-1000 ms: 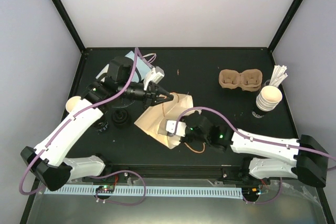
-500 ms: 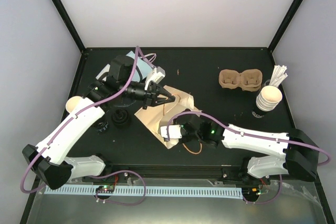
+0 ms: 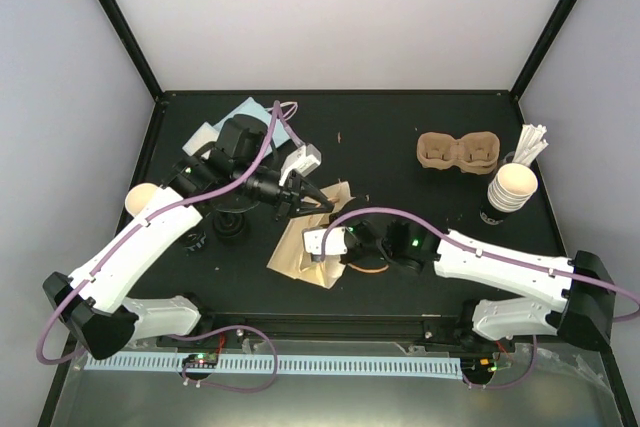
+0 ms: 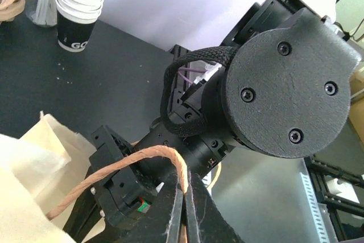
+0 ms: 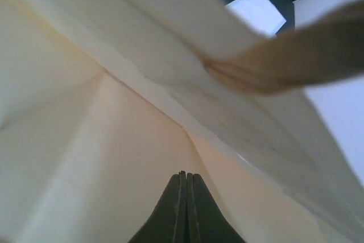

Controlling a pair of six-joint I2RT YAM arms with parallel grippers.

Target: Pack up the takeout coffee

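Observation:
The takeout coffee (image 3: 139, 197), a small cream cup, stands at the far left, half behind my left arm. A cream paper bag (image 3: 300, 255) is held up by its handle over the middle of the table. My left gripper (image 4: 185, 190) is shut on the bag's brown twine handle (image 4: 114, 169), holding it up at the bag's top edge; in the top view the left gripper (image 3: 317, 201) sits just above the bag. My right gripper (image 5: 183, 176) is shut and empty, pushed inside the bag with the bag's pale walls (image 5: 85, 129) all around it.
A brown pulp two-cup carrier (image 3: 458, 152) sits at the back right. A stack of cups (image 3: 510, 187) with white sticks (image 3: 531, 142) stands beside it. Black lids (image 3: 230, 226) lie under my left arm. A blue and white sheet (image 3: 243, 112) lies at the back left.
The bag has barely moved and looks narrower from above. My right gripper has barely moved inside it. My left gripper has shifted slightly toward the near edge with the handle.

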